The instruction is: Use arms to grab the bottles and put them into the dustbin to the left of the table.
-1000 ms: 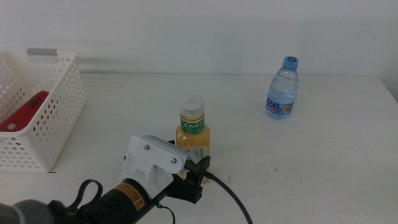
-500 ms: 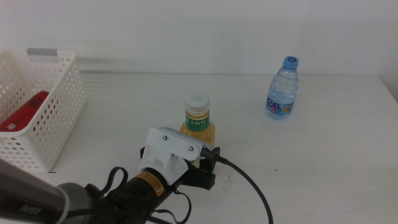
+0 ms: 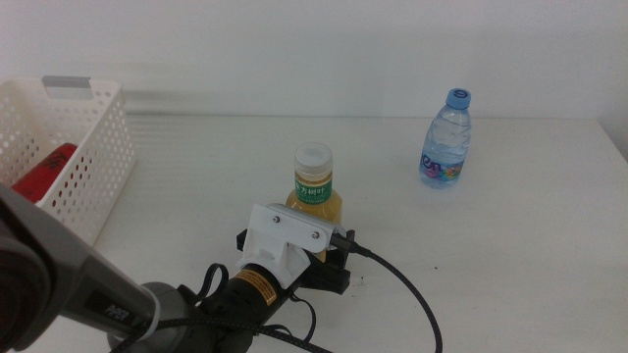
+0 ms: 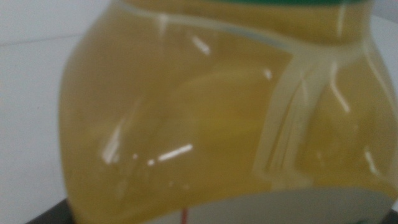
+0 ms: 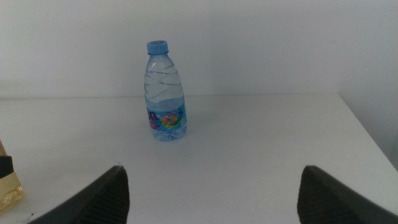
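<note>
Pushing forward over the last second, the left tool (image 3: 319,257) has slid across the tabletop (image 3: 510,245) and now sits right up against the yellow tea bottle (image 3: 314,191). The bottle has moved a little to the right along with it, so the tool seems to have nudged it. In the left wrist view the yellow bottle (image 4: 217,106) fills almost the whole picture, which means it is very close to the camera. The tool has not closed on the bottle yet: its two sides are still wide apart. My guess is that the squeeze comes next, and then the lift over to the bin.

Off to the left stands the white dustbin (image 3: 88,167), with the red cola can (image 3: 44,172) already lying inside. So one bottle looks done.

The right tool (image 5: 211,186) waits high above the tabletop with its two sides spread wide and nothing between them.

Farthest back, on the right, the small water bottle (image 3: 446,139) stands upright and alone, in the same spot as before, well apart from both tools.
</note>
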Available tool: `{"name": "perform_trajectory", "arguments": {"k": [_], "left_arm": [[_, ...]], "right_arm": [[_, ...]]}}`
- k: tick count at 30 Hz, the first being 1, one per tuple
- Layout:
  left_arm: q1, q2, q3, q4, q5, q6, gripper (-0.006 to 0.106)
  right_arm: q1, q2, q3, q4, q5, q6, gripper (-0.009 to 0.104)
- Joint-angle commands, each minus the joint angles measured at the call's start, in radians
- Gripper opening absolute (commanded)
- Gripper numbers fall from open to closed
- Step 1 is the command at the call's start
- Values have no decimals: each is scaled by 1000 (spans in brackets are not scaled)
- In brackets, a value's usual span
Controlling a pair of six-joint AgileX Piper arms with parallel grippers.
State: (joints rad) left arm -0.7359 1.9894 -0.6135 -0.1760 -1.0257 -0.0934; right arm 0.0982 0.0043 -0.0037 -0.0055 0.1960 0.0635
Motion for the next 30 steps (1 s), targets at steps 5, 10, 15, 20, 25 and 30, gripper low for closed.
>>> {"name": "perform_trajectory", "arguments": {"k": [5,10,15,20,25,30], "left_arm": [[-2,11,-7,28,-60,18,63],[-2,-13,-4,36,-58,93,30],[-2,-131,44,43,-4,93,15],[-2,-331,53,19,248,132,15],[8,-562,21,0,479,148,15],[78,-695,-123,37,886,148,15]], "right_arm": [[2,-4,4,-10,-13,-4,89],[2,-4,4,-10,-13,-4,89],[2,-4,4,-10,-13,-4,89],[2,-4,4,-10,-13,-4,89],[2,-4,4,-10,-13,-4,89],[2,-4,4,-10,-13,-4,89]]}}
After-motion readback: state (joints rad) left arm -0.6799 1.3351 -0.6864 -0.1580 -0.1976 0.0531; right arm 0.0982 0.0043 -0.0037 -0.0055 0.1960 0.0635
